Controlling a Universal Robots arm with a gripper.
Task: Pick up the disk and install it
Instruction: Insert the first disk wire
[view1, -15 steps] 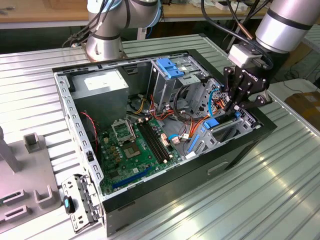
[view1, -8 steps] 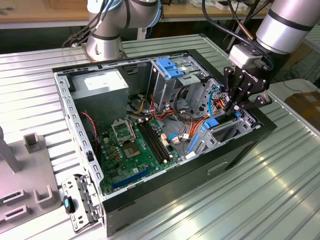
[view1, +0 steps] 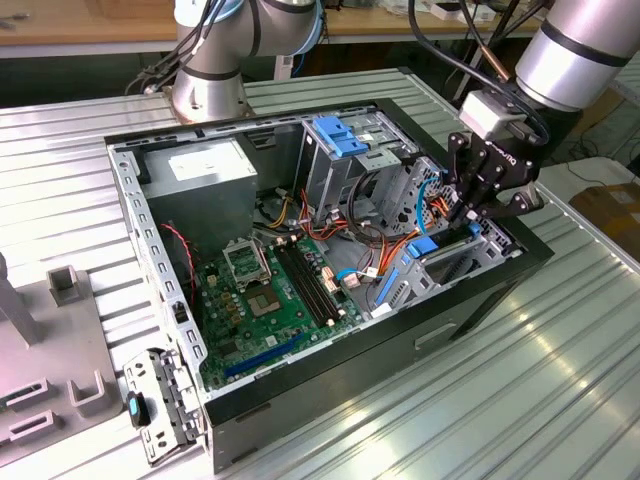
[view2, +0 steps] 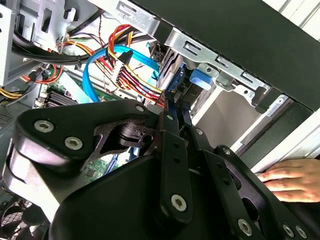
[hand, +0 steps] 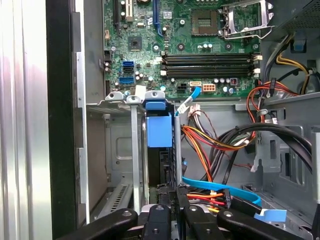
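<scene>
Disk (hand: 160, 131) stands on edge in the drive cage (view1: 455, 264), at the corner of the open computer case (view1: 330, 390) on the exterior view's right. Broad faces upright. Exposed edge runs from the motherboard (view1: 270, 300) side toward the case wall, blue rail at the motherboard end. Depth into the cage is hidden, so the long axis is unclear. Hand (view1: 466, 214) is above it, fingers drawn narrow, pinching the disk's upper edge.

We see a work table (view1: 560, 380) of ribbed, silver-grey metal sheet, evenly lit, with soft reflections. Beyond its far edge runs a wooden bench top (view1: 90, 20). At the exterior view's left a grey fixture plate (view1: 60, 345) lies on the table. At the exterior view's right stands what appears to be a cardboard box (view1: 612, 205).
</scene>
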